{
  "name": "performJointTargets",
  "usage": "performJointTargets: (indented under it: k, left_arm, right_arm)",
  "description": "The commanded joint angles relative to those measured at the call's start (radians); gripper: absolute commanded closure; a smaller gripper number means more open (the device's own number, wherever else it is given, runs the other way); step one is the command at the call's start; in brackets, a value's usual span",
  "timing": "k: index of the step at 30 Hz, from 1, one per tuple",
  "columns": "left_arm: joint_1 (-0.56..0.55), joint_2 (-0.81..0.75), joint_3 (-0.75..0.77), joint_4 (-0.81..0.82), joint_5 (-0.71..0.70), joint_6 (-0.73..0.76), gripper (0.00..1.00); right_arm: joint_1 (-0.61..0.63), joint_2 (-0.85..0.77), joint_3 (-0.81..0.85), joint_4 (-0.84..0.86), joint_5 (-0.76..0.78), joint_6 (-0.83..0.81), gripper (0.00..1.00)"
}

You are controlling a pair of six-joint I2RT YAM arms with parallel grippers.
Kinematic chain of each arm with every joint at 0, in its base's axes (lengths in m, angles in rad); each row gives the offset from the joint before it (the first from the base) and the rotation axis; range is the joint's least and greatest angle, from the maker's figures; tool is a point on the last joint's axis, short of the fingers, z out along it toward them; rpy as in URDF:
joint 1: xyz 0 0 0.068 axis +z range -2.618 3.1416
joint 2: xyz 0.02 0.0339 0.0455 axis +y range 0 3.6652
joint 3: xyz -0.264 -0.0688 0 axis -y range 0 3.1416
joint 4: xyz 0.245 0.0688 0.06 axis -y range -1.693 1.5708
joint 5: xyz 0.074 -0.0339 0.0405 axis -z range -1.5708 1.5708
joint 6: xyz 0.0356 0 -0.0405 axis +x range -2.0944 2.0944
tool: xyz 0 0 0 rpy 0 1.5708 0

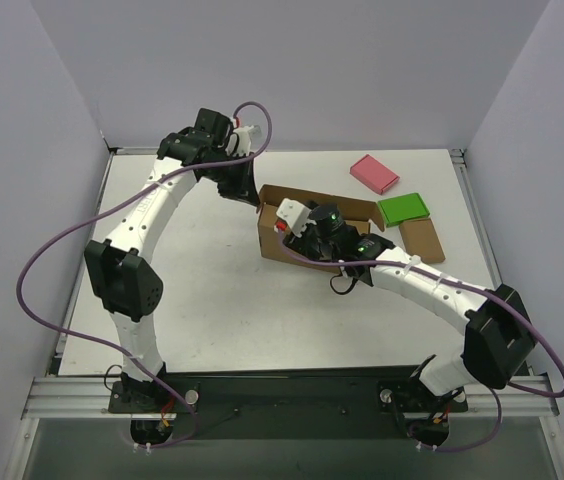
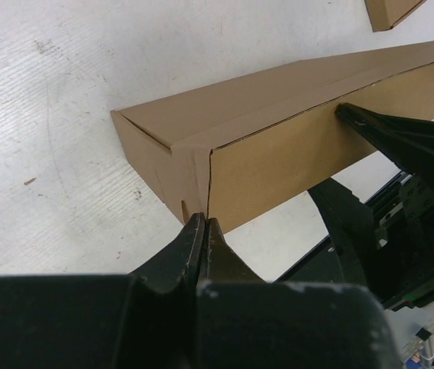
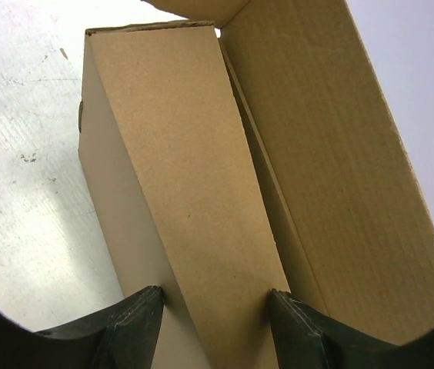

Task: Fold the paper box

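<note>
box (image 1: 270, 238) sits on the worktop (image 1: 212, 300) just right of centre, toward the far edge, walls up, a broad flap standing along its far side. left gripper (image 2: 204, 231) is pressed together, tips right at the box's left-end corner. right gripper (image 3: 215, 304) straddles the box's narrow body, jaws apart, one finger each side. pinching or not, can't tell.
</note>
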Motion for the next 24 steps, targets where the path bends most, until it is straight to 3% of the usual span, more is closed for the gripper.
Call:
performJointTargets:
  k: [1,14,24]
  left_arm:
    - [-0.006,-0.048,0.044,0.127,0.140,-0.107,1.00]
    - [-0.012,-0.151,-0.245,0.267,0.114,-0.107,1.00]
    - [-0.012,-0.204,-0.348,0.327,0.042,-0.058,1.00]
  right_arm:
    - [0.009,0.049,-0.036,-0.087,-0.026,0.031,0.45]
    - [0.009,0.049,-0.040,-0.087,-0.016,0.043,0.46]
    - [0.012,0.040,-0.046,-0.089,0.003,0.053,0.46]
